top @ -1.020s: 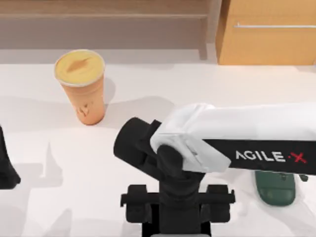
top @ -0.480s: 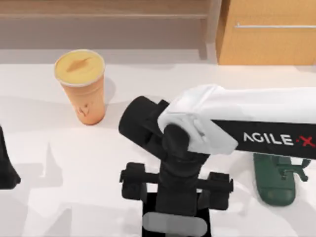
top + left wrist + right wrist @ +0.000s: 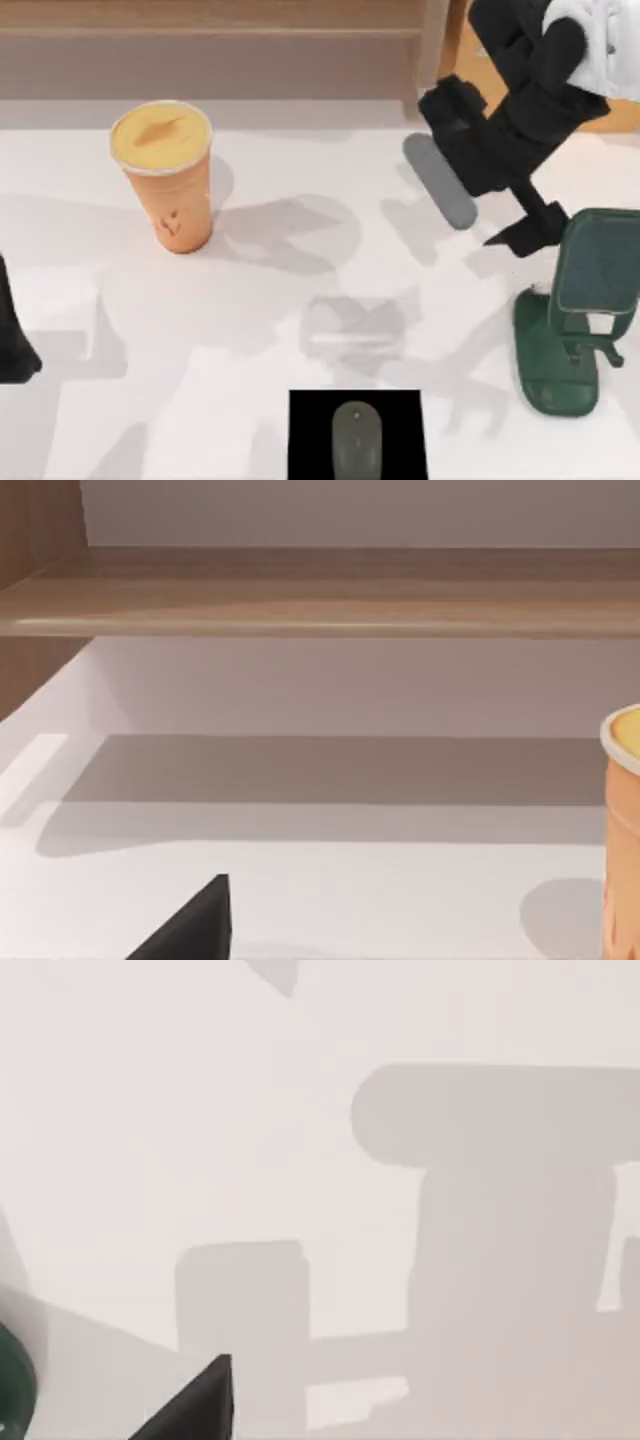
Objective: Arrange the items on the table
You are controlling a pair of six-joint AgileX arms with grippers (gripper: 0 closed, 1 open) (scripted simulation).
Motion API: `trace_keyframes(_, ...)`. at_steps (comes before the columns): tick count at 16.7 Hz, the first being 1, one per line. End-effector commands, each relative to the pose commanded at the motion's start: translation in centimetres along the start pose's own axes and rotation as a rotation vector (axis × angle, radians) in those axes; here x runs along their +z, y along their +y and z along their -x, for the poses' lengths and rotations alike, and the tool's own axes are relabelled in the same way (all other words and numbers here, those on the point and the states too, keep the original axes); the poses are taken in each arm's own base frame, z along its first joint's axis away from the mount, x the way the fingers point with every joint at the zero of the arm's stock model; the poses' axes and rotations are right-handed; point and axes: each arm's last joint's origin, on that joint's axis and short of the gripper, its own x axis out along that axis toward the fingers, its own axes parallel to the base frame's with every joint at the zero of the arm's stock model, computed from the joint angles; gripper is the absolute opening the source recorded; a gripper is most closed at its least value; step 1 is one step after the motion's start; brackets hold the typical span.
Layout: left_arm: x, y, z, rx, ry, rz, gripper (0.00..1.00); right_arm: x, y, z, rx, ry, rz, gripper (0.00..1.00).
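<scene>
A tall orange cup (image 3: 168, 180) with a yellow lid stands upright at the table's (image 3: 250, 330) back left; its edge also shows in the left wrist view as the cup (image 3: 625, 830). The small grey mouse (image 3: 355, 440) lies on a black square pad (image 3: 310, 435) at the front centre, with nothing touching it. My right gripper (image 3: 488, 160) hangs high over the back right, open and holding nothing; one dark fingertip (image 3: 195, 1405) shows above bare table. My left gripper (image 3: 12, 340) is parked at the left edge, open.
A dark green phone stand (image 3: 575, 330) sits at the right, just below my right gripper, and its edge shows as the stand (image 3: 10, 1380). A wooden cabinet (image 3: 540, 90) and a low shelf (image 3: 210, 60) line the back.
My right arm has risen from the pad at the front centre and swung to the back right. The mouse now lies uncovered on the pad. The cup and left arm have not moved.
</scene>
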Motion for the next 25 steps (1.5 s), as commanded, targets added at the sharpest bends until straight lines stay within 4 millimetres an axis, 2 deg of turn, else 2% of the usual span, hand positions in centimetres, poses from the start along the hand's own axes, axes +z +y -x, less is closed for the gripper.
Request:
trace_keyframes(2,0.0,0.0,0.0,0.000,0.000,0.000,1.00,-7.0,0.9,1.1,-0.016,0.049,-0.313,1.00)
trace_keyframes(4,0.0,0.0,0.0,0.000,0.000,0.000,1.00,-13.6,3.4,2.3,-0.013,0.102,-0.630,1.00)
trace_keyframes(7,0.0,0.0,0.0,0.000,0.000,0.000,1.00,-22.2,9.5,4.3,0.022,0.188,-1.116,1.00)
trace_keyframes(9,0.0,0.0,0.0,0.000,0.000,0.000,1.00,-25.8,13.9,5.3,0.063,0.239,-1.393,1.00)
trace_keyframes(12,0.0,0.0,0.0,0.000,0.000,0.000,1.00,-28.3,18.8,6.3,0.131,0.292,-1.659,1.00)
trace_keyframes(14,0.0,0.0,0.0,0.000,0.000,0.000,1.00,-28.8,20.2,6.5,0.160,0.308,-1.734,1.00)
trace_keyframes(20,0.0,0.0,0.0,0.000,0.000,0.000,1.00,-28.8,20.2,6.5,0.155,0.310,-1.736,1.00)
trace_keyframes(25,0.0,0.0,0.0,0.000,0.000,0.000,1.00,-29.2,21.3,3.1,0.163,0.310,-1.741,1.00)
